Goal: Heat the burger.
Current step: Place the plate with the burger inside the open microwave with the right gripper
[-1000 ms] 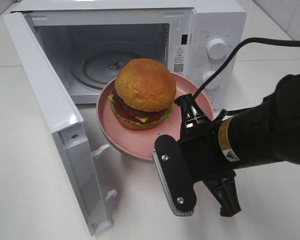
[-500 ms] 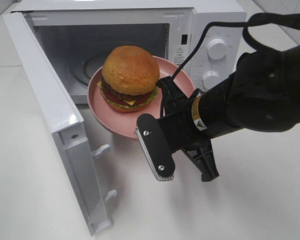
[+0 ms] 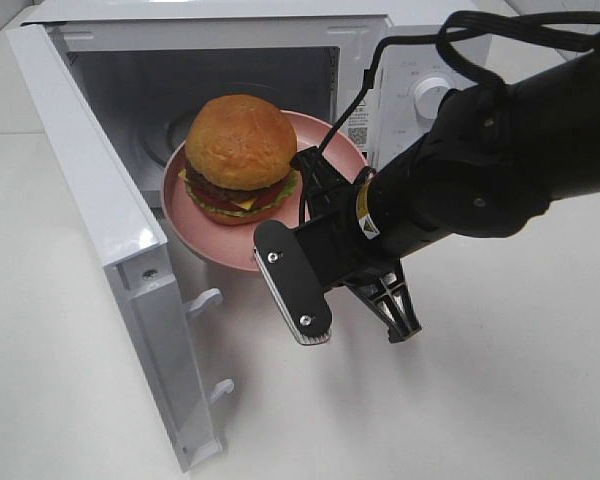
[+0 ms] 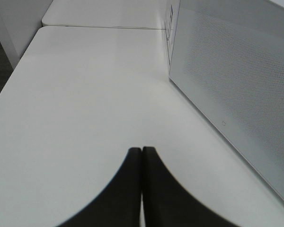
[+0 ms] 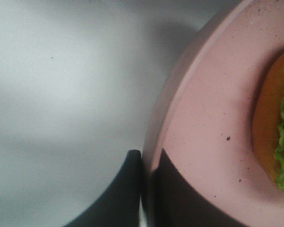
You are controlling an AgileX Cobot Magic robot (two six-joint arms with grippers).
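Change: round pink plate [image 3: 218, 238] with the glossy-bunned burger [image 3: 240, 150] has moved left, up to the open white microwave's [image 3: 280, 55] mouth.
Burger: centred on plate, upright, dome up; round, stack axis vertical.
Right gripper [image 5: 150, 182]: clamped on plate rim.
Left gripper [image 4: 142, 189]: jaws together, empty.

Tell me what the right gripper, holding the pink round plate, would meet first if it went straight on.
The right gripper points mostly down; it would first meet the white table top in front of the open microwave oven, though depth is unclear.
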